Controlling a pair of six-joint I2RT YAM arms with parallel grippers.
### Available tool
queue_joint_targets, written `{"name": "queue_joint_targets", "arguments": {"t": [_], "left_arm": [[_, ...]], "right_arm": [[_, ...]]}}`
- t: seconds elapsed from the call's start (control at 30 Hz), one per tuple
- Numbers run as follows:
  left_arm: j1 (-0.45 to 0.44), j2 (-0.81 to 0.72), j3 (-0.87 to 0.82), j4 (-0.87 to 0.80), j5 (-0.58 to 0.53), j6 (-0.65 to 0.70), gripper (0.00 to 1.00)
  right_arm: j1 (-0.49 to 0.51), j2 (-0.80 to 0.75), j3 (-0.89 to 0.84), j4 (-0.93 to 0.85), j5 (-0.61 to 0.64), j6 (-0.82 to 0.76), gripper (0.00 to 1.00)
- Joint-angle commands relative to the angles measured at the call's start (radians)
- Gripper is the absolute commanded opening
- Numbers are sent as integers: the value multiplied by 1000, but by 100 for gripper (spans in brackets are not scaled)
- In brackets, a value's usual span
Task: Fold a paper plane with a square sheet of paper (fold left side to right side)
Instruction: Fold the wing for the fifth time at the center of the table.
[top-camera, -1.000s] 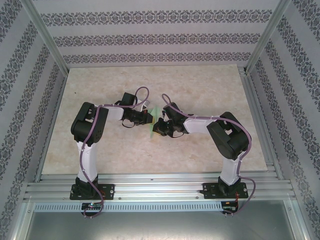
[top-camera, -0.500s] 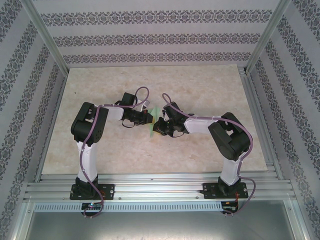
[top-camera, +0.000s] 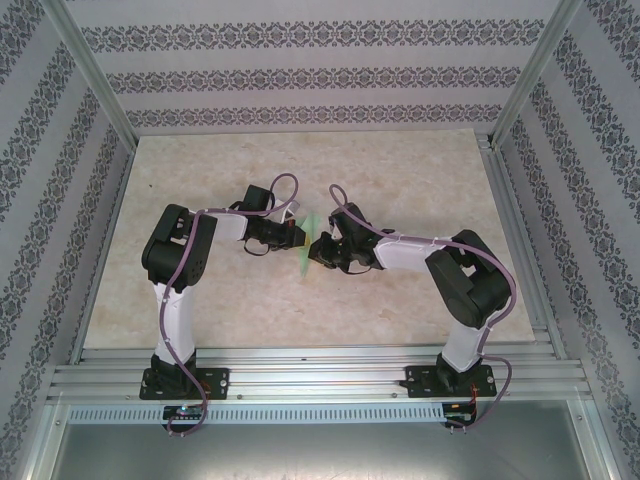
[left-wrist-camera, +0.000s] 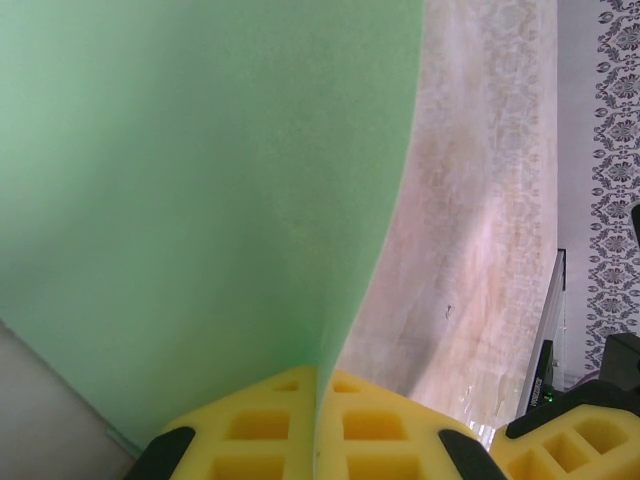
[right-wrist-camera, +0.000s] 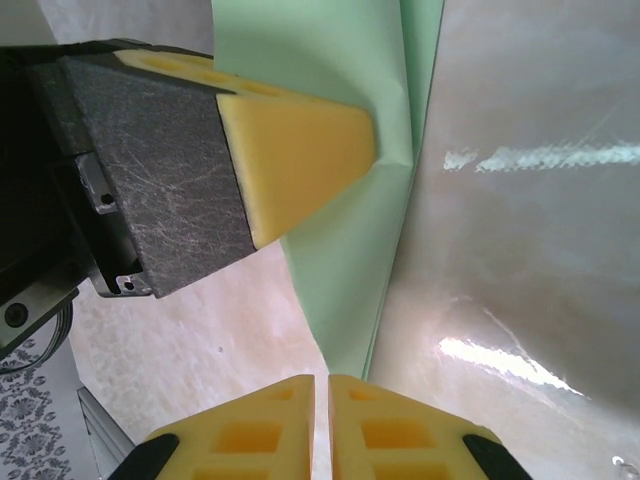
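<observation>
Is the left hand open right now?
No, the left hand has its yellow fingers pressed together on the green paper.

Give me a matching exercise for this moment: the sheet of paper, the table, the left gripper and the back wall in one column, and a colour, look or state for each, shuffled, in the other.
Column A
1. square sheet of paper
2. table
3. left gripper
4. back wall

Column B
a. grey patterned stripes
b. jaws shut on the paper
c. light green
d. beige, marble look

Pairs: 1-c, 2-d, 3-b, 4-a
</observation>
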Motion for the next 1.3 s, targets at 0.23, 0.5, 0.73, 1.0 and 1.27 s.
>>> {"name": "queue_joint_targets", "arguments": {"t": [0.23,0.5,0.73,1.0,1.27], "left_arm": [[11,17,3,14,-42,30,1],[11,17,4,15,-42,30,1],[12,18,4,14,-42,29,2],[12,21,4,16,-43,29,2],[11,19,3,16,-43,29,2]], "right_arm": [[16,56,19,51,4,13,12],[23,76,27,74,-2,24,13],[24,94,38,96,-2,35,13],[24,106,54,115,4,42,13],[26,125,59,122,9,47,14]]}}
